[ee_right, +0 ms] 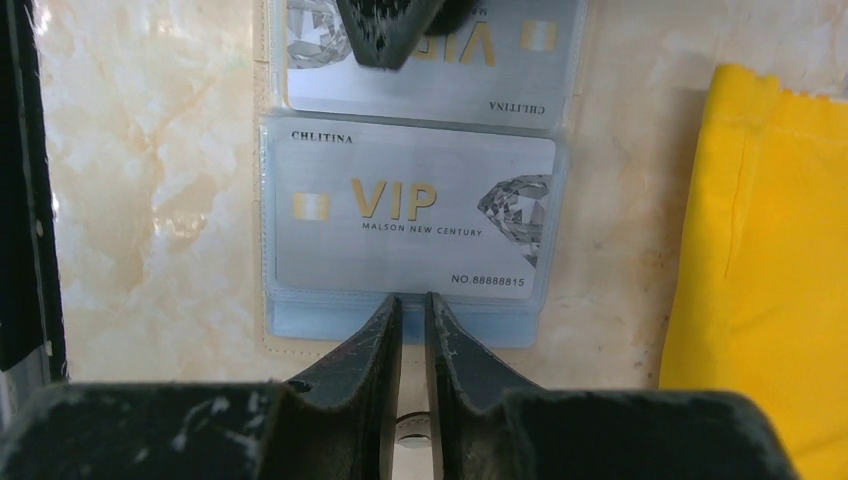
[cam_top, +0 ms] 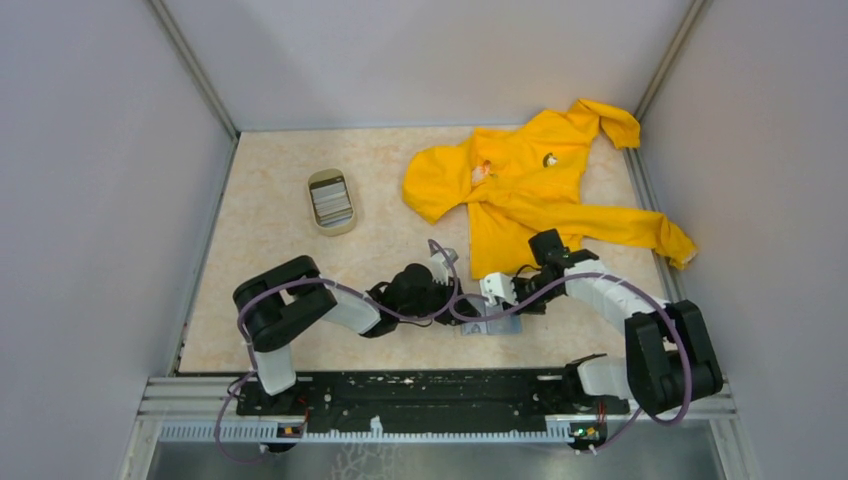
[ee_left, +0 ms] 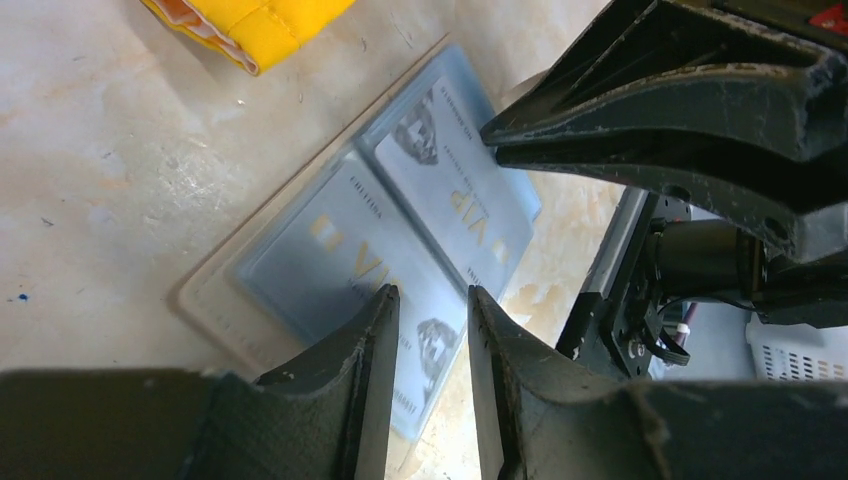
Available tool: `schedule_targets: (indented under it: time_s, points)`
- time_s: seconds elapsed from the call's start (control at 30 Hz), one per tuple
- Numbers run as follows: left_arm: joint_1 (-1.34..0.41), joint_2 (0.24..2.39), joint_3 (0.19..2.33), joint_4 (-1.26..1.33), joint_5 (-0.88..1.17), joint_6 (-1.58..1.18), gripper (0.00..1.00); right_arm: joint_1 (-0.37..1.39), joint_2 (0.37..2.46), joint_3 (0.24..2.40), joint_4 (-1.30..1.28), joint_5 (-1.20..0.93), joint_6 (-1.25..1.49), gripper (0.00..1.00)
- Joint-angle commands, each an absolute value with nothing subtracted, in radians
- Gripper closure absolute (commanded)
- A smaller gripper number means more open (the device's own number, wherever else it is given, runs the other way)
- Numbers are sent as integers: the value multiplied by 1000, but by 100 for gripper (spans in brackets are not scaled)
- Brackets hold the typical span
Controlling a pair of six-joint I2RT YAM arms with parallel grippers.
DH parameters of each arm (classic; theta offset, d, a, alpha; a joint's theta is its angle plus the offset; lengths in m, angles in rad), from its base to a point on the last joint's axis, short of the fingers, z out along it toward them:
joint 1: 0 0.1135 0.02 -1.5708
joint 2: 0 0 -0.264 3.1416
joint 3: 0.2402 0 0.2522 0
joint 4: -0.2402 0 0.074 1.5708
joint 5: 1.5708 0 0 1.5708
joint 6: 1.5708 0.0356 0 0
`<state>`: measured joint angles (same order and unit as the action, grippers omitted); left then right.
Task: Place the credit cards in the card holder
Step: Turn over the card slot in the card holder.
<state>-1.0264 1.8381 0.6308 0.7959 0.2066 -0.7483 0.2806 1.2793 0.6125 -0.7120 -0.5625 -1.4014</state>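
The card holder (cam_top: 492, 325) lies open on the table between my two grippers, pale beige (ee_right: 290, 358) with clear blue sleeves. Two silver-grey VIP credit cards sit in its sleeves, one (ee_right: 410, 210) near my right gripper and one (ee_right: 500, 60) beyond it. They also show in the left wrist view, one (ee_left: 340, 260) and the other (ee_left: 455, 175). My left gripper (ee_left: 430, 300) hovers low over its nearer card, slightly open and empty. My right gripper (ee_right: 410, 300) is at the sleeve's edge, jaws almost together with nothing between them. Its tip (ee_left: 490, 135) rests at the other card.
A yellow jacket (cam_top: 540, 190) lies at the back right, its edge close to the holder (ee_right: 770, 270). An oval beige tin (cam_top: 331, 200) stands at the back left. Grey walls enclose the table on three sides.
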Motion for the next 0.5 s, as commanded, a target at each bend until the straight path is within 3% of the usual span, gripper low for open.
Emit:
schedule_targets:
  time_s: [0.0,0.27,0.47]
  points:
    - [-1033,1858,645,744,191,-745,62,353,1302,638,-647,-609,-1298,85]
    - [-1031,1815,613,719,136,-746,59,382,1333,725,-633,-762,-1098,85]
    - [-1032,1712,563,709,89,-764,57,366,1290,863,-663,-693,-700,79]
